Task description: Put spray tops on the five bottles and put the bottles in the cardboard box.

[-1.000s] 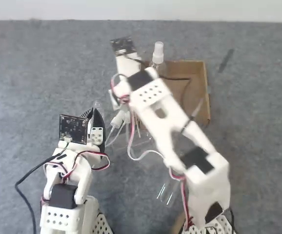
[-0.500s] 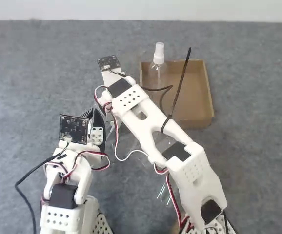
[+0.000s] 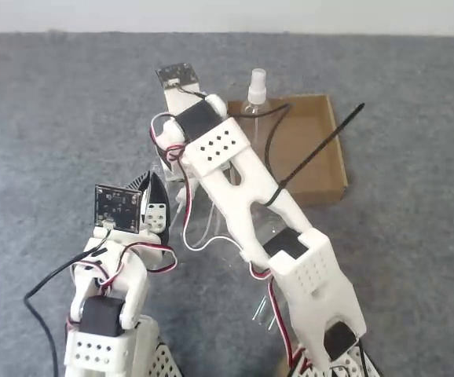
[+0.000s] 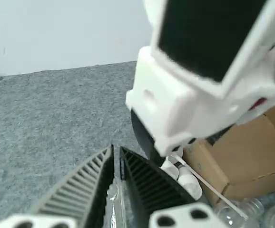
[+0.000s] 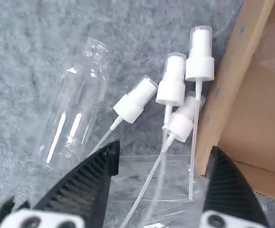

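High view: the left tool (image 3: 156, 198) is closed to a slit, and I cannot tell whether it pinches anything. The right tool (image 5: 165, 151) gapes wide and empty over an uncapped bottle (image 5: 73, 118) and four loose spray tops (image 5: 171, 85) on the table (image 3: 54, 118). One capped bottle (image 3: 255, 98) stands in the cardboard box (image 3: 313, 149); seemingly four bottles remain.

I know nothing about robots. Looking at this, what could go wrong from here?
The four white plastic spray tops lie bunched beside the brown cardboard box, tubes crossing, so the right gripper, fingers open toward them, might catch two at once or scatter them. The clear plastic bottle lying on its side nearby could roll if nudged. The right arm extends close beside the left arm, so they might bump.
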